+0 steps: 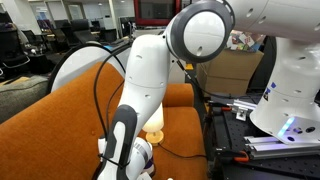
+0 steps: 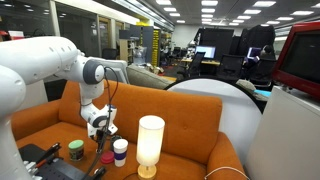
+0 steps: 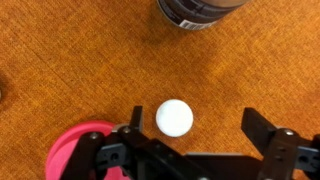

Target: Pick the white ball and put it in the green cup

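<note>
In the wrist view the white ball point(image 3: 174, 117) lies on the orange couch seat. My gripper point(image 3: 197, 130) is open above it, and the ball sits between the fingers, close to the left one. The small dark green cup point(image 2: 75, 151) stands on the seat at the left in an exterior view, below and left of my gripper point(image 2: 100, 129). The ball is hidden in both exterior views. My gripper also shows low over the seat in an exterior view point(image 1: 140, 160).
A dark cylinder point(image 3: 200, 12) stands at the top edge of the wrist view; I cannot tell which object it is. A pink-red round object point(image 3: 78, 150) lies beside the left finger. A white-and-purple banded cylinder point(image 2: 120, 148) and a lit lamp point(image 2: 150, 142) stand on the orange couch point(image 2: 190, 125).
</note>
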{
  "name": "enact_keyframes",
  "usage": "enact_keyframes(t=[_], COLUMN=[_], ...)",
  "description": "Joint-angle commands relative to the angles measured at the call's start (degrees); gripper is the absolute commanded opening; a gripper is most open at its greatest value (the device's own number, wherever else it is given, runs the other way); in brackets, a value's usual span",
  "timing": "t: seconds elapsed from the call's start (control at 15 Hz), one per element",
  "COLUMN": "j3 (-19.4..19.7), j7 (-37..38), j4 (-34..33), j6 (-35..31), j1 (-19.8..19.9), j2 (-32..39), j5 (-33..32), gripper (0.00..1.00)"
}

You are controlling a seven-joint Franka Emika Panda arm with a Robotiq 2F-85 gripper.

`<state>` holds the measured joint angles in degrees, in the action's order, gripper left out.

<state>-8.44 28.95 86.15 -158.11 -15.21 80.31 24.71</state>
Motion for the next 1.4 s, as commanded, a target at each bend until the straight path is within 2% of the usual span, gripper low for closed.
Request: enact_keyframes(t=[0.0,0.4,0.73,0.8,0.87,0.93,1.0,1.27,1.33], j3=[-0.9,-0.8,-0.4,-0.4,-0.4,-0.4,-0.4,-0.7,-0.9], j7=[-0.7,-0.5,-0.4,-0.6,-0.7,-0.7,-0.7,-1.3,-1.4], j4=[-3.2,-7.1,-6.4,-6.4,-6.3,-6.3,-6.3,-6.2,-6.2], j6=[4.3,7.9,7.9,7.9,8.0,8.1,8.2,8.6,8.9], j1=[2.1,3.0,2.8,2.9,3.0,3.1,3.1,3.7,4.0], j2=[1.7,4.7,3.9,3.9,3.9,3.9,3.9,3.9,3.9], j5=[-0.8,-0.9,-0.6,-0.7,-0.7,-0.7,-0.6,-0.5,-0.5], gripper=[1.0,1.0,1.0,0.96,0.82,0.71,0.7,0.43,0.41])
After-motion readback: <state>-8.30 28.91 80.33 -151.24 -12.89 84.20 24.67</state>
